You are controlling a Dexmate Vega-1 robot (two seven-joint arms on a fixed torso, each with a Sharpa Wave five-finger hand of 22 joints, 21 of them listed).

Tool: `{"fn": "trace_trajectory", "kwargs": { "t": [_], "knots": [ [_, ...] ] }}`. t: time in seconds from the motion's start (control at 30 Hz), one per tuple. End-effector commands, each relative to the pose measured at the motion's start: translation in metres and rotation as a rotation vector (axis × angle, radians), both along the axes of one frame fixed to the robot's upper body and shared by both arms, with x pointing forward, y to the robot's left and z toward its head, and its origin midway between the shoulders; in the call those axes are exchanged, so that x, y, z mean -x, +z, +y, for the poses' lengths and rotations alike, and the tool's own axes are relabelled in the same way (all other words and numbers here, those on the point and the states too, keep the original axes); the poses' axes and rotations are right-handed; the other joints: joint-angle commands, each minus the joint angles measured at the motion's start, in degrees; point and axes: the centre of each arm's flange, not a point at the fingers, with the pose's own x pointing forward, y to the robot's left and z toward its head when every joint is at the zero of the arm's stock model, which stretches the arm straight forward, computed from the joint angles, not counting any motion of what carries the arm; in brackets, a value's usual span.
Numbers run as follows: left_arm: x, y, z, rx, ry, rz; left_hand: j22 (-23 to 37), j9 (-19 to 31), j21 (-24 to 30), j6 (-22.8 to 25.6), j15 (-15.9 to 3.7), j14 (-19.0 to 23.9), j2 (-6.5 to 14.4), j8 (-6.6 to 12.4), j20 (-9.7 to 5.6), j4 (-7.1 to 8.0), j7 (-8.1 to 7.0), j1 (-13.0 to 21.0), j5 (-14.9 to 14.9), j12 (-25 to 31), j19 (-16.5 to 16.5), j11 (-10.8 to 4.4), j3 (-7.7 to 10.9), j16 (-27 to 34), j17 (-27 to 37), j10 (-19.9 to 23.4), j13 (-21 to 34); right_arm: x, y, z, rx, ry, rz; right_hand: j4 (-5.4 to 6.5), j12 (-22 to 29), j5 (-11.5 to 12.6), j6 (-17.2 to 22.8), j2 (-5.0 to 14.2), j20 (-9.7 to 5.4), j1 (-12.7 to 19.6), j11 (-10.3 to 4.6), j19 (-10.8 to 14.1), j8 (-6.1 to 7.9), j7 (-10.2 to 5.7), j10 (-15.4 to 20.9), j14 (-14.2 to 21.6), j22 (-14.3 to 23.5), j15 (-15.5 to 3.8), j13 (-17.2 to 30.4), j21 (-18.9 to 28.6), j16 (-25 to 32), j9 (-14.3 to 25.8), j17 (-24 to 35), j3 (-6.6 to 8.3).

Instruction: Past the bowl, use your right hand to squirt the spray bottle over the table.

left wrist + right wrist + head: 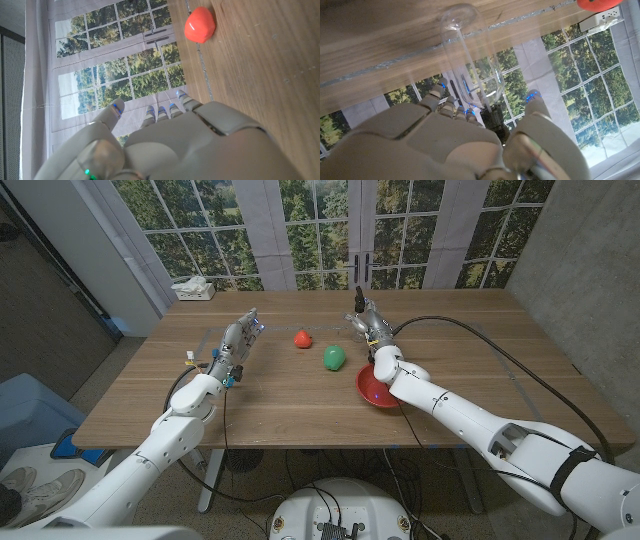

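Note:
A clear spray bottle [358,298] with a black head stands upright on the table's far middle, beyond the red bowl [366,386]. My right hand [370,326] reaches over the bowl to the bottle. In the right wrist view the bottle [472,65] stands between the fingers [451,104] and the thumb, and a gap shows between thumb and bottle. My right hand [455,145] holds nothing. My left hand [238,345] is at the table's left, fingers stretched out and apart, holding nothing.
A small red object [302,338] and a green one [333,357] lie between the two hands. The left wrist view has that red object [200,25] ahead of my left hand [190,145]. A white tissue box [193,288] sits at the far left corner.

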Motion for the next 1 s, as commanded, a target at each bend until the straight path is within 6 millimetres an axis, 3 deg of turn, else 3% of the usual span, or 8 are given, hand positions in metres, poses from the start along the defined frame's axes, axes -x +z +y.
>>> {"fn": "trace_trajectory", "kwargs": {
  "t": [0.03, 0.3, 0.47, 0.53, 0.6, 0.73, 0.83, 1.0],
  "knots": [
    [0.001, -0.001, 0.002, 0.001, 0.003, 0.003, 0.33, 0.07, -0.02, 0.19, -2.14, -0.27, 2.98, 0.27, -3.49, -0.2, 0.11, 0.2, -0.03, 0.24, 0.38, 0.23, 0.09, 0.12, 0.09, -0.01, 0.26, 0.0, 0.003, 0.011, 0.004, 0.012, -0.014, -0.36, 0.37, 0.46, -1.55, -0.3, 0.13, 1.93, 0.25, 1.16, 0.22, 0.15, -0.16, 0.57, 0.11, 0.09, 0.16, -0.1, 0.49, 0.17, 0.14, 0.63],
    [0.001, -0.001, 0.002, -0.001, -0.001, 0.005, 0.33, 0.08, 0.0, 0.6, -2.07, -0.14, 3.0, 0.37, -3.33, -0.26, 0.37, 0.19, -0.03, 0.35, 0.45, 0.47, 0.08, 0.13, 0.09, 0.34, 0.26, -0.001, 0.006, 0.013, -0.016, 0.048, -0.006, -0.72, 0.6, 0.67, -2.68, 0.46, -2.1, 7.36, 0.63, 3.48, 0.52, 0.36, -0.39, 2.17, 0.1, -0.51, 0.39, -0.11, 1.1, 0.28, 0.12, 2.63],
    [0.001, -0.001, 0.002, -0.003, -0.005, 0.007, 0.33, 0.09, 0.02, 0.93, -2.06, 0.02, 2.95, 0.45, -3.13, -0.32, 0.36, 0.2, -0.03, 0.38, 0.52, 0.5, 0.06, 0.16, 0.07, 0.5, 0.27, -0.002, 0.009, 0.012, -0.058, 0.086, 0.016, -0.83, 0.7, 0.38, -2.97, 1.01, -2.6, 10.71, 0.44, 4.15, 0.72, 0.12, -0.51, 2.92, 0.1, -0.97, 0.5, -0.35, 1.37, 0.31, 0.12, 3.93],
    [0.001, -0.001, 0.002, -0.006, -0.009, 0.008, 0.33, 0.1, 0.02, 1.12, -1.94, 0.11, 2.91, 0.51, -3.1, -0.36, 0.4, 0.2, -0.03, 0.39, 0.53, 0.47, 0.04, 0.18, 0.06, 0.55, 0.27, -0.004, 0.009, 0.01, -0.094, 0.129, 0.041, -0.84, 0.69, 0.28, -3.1, 1.09, -2.46, 11.68, 0.49, 4.47, 0.75, 0.06, -0.64, 3.09, 0.11, -0.84, 0.53, -0.37, 1.42, 0.32, 0.12, 4.27],
    [0.001, -0.001, 0.001, -0.009, -0.01, 0.009, 0.33, 0.1, 0.03, 1.31, -1.94, 0.12, 2.87, 0.56, -3.09, -0.4, 0.51, 0.2, -0.04, 0.41, 0.56, 0.53, 0.02, 0.16, 0.06, 0.64, 0.27, -0.004, 0.009, 0.009, -0.113, 0.126, 0.026, -0.79, 0.73, 0.05, -3.16, 0.91, -0.76, 13.27, 0.56, 4.96, 0.85, 0.05, -0.72, 3.16, 0.15, -0.82, 0.58, -0.46, 1.45, 0.33, 0.13, 4.65],
    [0.002, -0.001, 0.001, -0.012, -0.012, 0.009, 0.33, 0.11, 0.02, 1.5, -1.92, 0.23, 2.83, 0.57, -2.99, -0.49, 0.61, 0.21, -0.04, 0.42, 0.57, 0.5, -0.01, 0.17, 0.04, 0.74, 0.27, -0.007, 0.011, 0.004, -0.151, 0.156, 0.054, -0.37, 0.93, -0.2, -3.11, 0.52, 0.27, 13.72, 0.6, 5.69, 0.92, -0.12, -0.33, 3.82, 0.2, -0.77, 0.62, -0.39, 1.78, 0.32, 0.25, 4.52],
    [0.002, -0.001, 0.001, -0.014, -0.016, 0.009, 0.33, 0.12, 0.02, 1.67, -1.88, 0.28, 2.8, 0.59, -2.98, -0.54, 0.56, 0.22, -0.05, 0.42, 0.6, 0.48, -0.02, 0.16, 0.03, 0.77, 0.28, -0.008, 0.01, 0.002, -0.185, 0.139, 0.03, 0.11, 1.11, -0.31, -2.75, 0.52, 0.22, 13.73, 0.32, 6.09, 1.04, -1.26, 0.07, 4.33, 0.25, -0.97, 0.66, -0.43, 2.1, 0.32, 0.46, 4.36],
    [0.002, 0.0, 0.0, -0.023, -0.019, 0.009, 0.33, 0.13, 0.07, 1.96, -1.9, 0.38, 2.76, 0.65, -2.93, -0.63, 0.63, 0.22, -0.05, 0.45, 0.76, 0.4, -0.05, 0.16, 0.02, 0.93, 0.28, -0.011, 0.012, -0.002, -0.214, 0.143, 0.039, 0.26, 1.19, -0.3, -2.5, 0.63, 0.32, 13.93, 0.17, 6.52, 1.12, -1.62, 0.25, 4.91, 0.28, -1.15, 0.68, -0.39, 2.42, 0.31, 0.6, 4.34]
  ]
}}
